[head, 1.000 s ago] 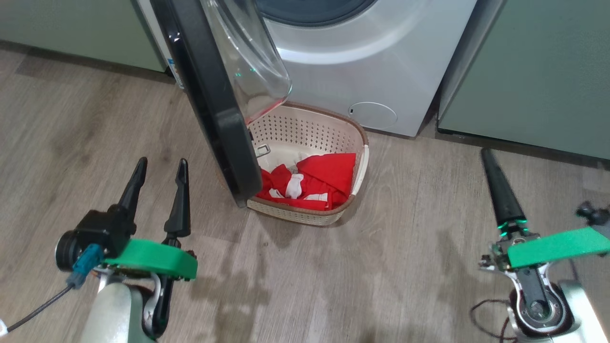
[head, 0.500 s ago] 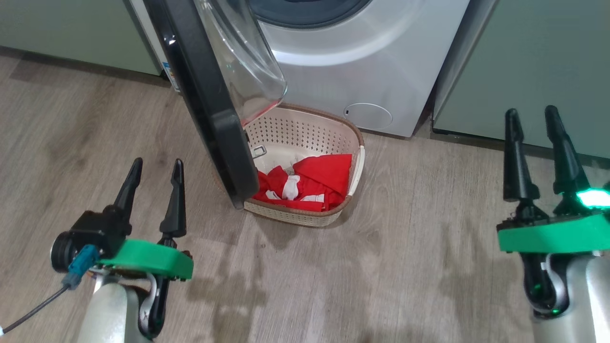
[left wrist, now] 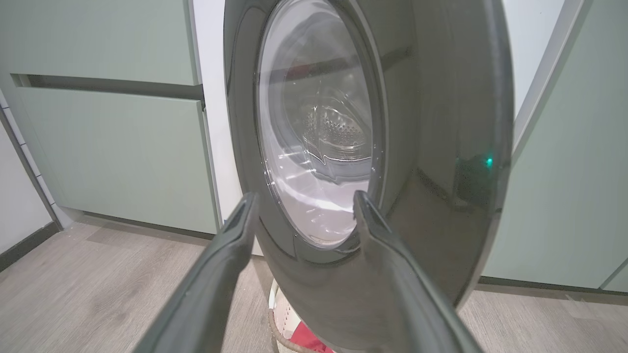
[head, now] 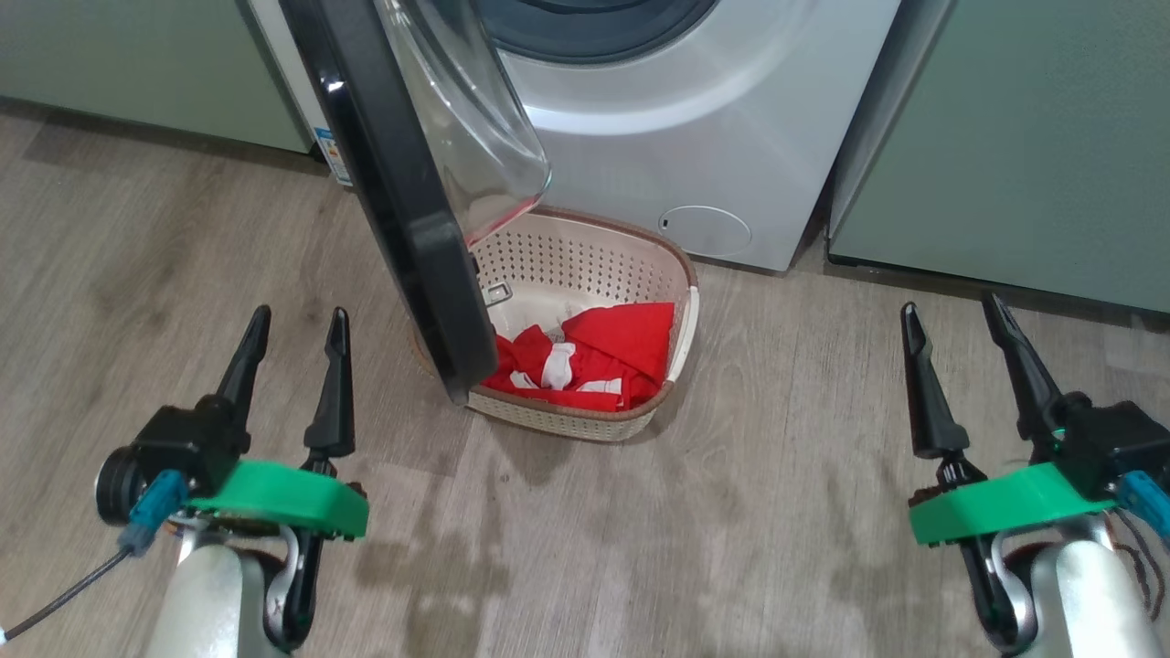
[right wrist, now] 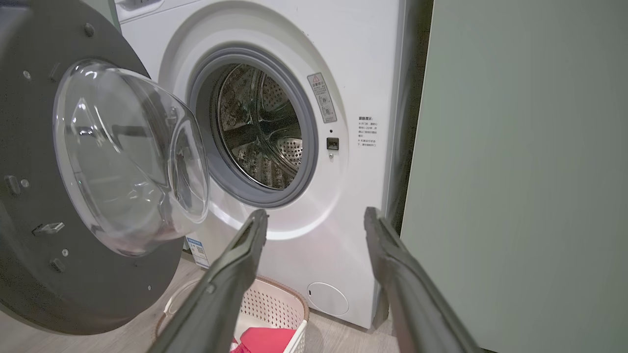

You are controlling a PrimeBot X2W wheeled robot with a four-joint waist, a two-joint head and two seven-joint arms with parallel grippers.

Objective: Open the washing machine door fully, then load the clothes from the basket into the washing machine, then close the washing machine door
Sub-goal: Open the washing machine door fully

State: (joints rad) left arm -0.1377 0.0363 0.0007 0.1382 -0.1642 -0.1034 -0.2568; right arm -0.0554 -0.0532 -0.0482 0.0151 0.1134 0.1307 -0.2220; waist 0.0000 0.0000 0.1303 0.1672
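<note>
Door (head: 411, 210) swung out from the washer (head: 713, 137), seen edge-on from above. Black rim on the outside, clear glass bowl (right wrist: 122, 157) bulging from the inner side. Bottom corner of the door hiding the left end of the basket (head: 681, 274) in the head view.

Round hole of the washer open. Grey ring (right wrist: 310, 142) around it, shiny drum (right wrist: 260, 132) inside.

Basket on the wood floor (head: 183, 228), just in front of the washer and near the round flap (head: 706, 230). Red clothes (head: 622, 343) with white bits, bunched in the near half of the basket and partly behind the door.

Left gripper (head: 300, 315) low on the left, near the black outer side of the door but not touching it. Spread wide, holding nothing. In the left wrist view, pointing at the outside of the door, with a peek of basket and red cloth under it.

Right gripper (head: 951, 304) low on the right, over bare floor, well apart from the basket. Spread wide too, holding nothing. In the right wrist view, pointing at the front of the washer, to the right of the open hole.

Green cabinets (head: 1005, 137) on both sides of the washer.
</note>
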